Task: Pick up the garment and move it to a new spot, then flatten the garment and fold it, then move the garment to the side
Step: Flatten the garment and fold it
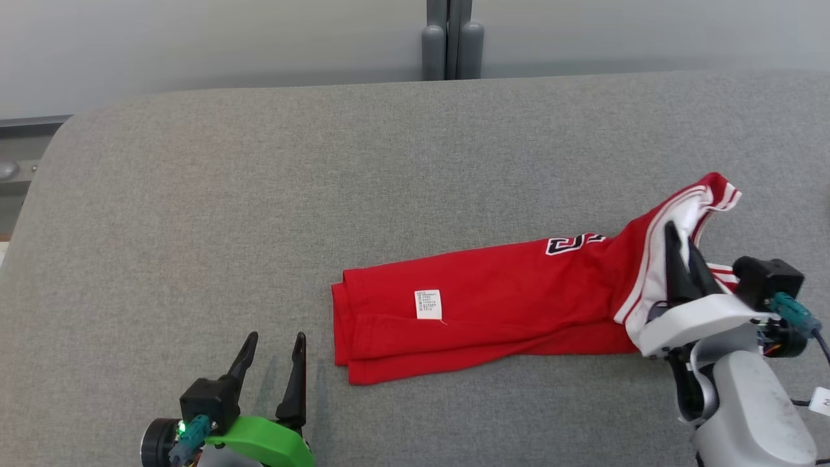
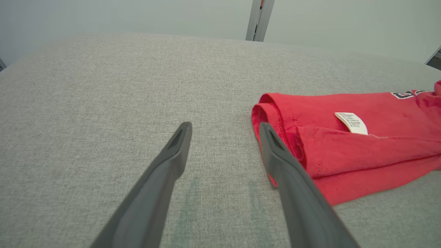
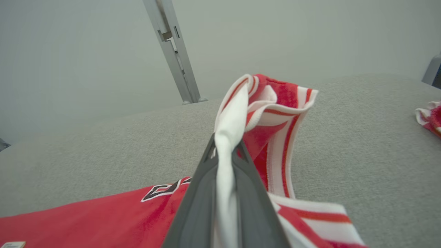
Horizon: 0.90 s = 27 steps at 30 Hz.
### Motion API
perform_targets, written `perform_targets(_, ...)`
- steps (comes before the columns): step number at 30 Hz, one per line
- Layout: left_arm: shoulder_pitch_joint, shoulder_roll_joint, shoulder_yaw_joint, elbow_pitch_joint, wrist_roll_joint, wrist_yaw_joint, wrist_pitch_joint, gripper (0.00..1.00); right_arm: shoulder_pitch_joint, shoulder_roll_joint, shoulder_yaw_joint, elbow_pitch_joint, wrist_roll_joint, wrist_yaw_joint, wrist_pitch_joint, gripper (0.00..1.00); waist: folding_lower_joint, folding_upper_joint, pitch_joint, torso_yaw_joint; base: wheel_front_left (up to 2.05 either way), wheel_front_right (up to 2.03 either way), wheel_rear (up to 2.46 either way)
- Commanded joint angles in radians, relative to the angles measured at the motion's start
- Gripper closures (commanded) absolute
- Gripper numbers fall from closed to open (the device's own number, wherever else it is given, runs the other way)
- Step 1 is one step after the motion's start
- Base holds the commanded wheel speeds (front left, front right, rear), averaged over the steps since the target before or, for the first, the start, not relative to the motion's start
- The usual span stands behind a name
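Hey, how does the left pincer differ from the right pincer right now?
The left pincer is open and grips nothing; the right pincer is shut on the white-trimmed end of the red jersey. The left pincer sits beside the jersey's hem end; the right pincer is at the opposite end, holding fabric raised off the grey padded surface. The left pincer's mount is green, the right pincer's white. Both have two long dark fingers.

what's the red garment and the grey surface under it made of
The garment looks like soft matte knit fabric, likely jersey: it drapes limply, with stitched hems and ribbed striped trim. The surface looks like grey woven upholstery cloth, with a fine flecked weave.
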<state>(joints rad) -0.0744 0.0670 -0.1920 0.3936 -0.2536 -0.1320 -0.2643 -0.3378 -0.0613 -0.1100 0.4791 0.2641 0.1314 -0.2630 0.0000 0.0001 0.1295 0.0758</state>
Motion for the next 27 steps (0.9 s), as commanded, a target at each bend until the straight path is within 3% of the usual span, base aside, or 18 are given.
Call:
perform_targets(1, 0.009, -0.002, 0.003, 0.001, 0.004, 0.002, 0.001, 0.00, 0.022, 0.002, 0.049, -0.029, 0.025, -0.002, -0.002, 1.00, 0.0000, -0.0001, -0.016, 0.002, 0.00, 0.00, 0.00)
perform_targets(6, 0.017, -0.006, -0.003, 0.010, 0.008, 0.002, 0.001, 0.00, 0.034, 0.009, 0.276, -0.081, 0.108, -0.002, -0.002, 1.00, 0.0000, -0.0001, -0.035, 0.035, 0.00, 0.00, 0.00)
perform_targets(13, 0.015, -0.011, -0.021, 0.024, 0.008, 0.002, 0.001, 0.00, -0.025, 0.008, 0.534, -0.047, 0.247, -0.002, -0.002, 1.00, 0.0000, -0.0001, -0.041, 0.123, 0.00, 0.00, 0.00)
perform_targets(22, 0.013, -0.013, -0.025, 0.046, 0.000, 0.002, 0.001, 0.00, -0.109, 0.008, 0.696, 0.062, 0.343, -0.002, -0.002, 1.00, 0.0000, -0.0001, -0.040, 0.221, 0.00, 0.00, 0.00)
perform_targets(23, 0.017, -0.013, -0.021, 0.049, -0.001, 0.002, 0.001, 0.00, -0.117, 0.008, 0.712, 0.065, 0.362, -0.002, -0.002, 0.60, 0.0000, -0.0001, -0.043, 0.225, 0.00, 0.00, 0.00)
perform_targets(24, 0.019, -0.013, -0.018, 0.050, 0.000, 0.002, 0.001, 0.00, -0.128, 0.009, 0.722, 0.060, 0.369, -0.002, -0.002, 0.00, 0.0000, -0.0001, -0.044, 0.226, 0.00, 0.00, 0.00)
perform_targets(27, 0.024, -0.013, 0.001, 0.054, 0.003, 0.002, 0.001, 0.00, -0.141, 0.007, 0.724, 0.029, 0.366, -0.002, -0.002, 0.00, 0.0000, -0.0001, -0.053, 0.215, 0.00, 0.00, 0.00)
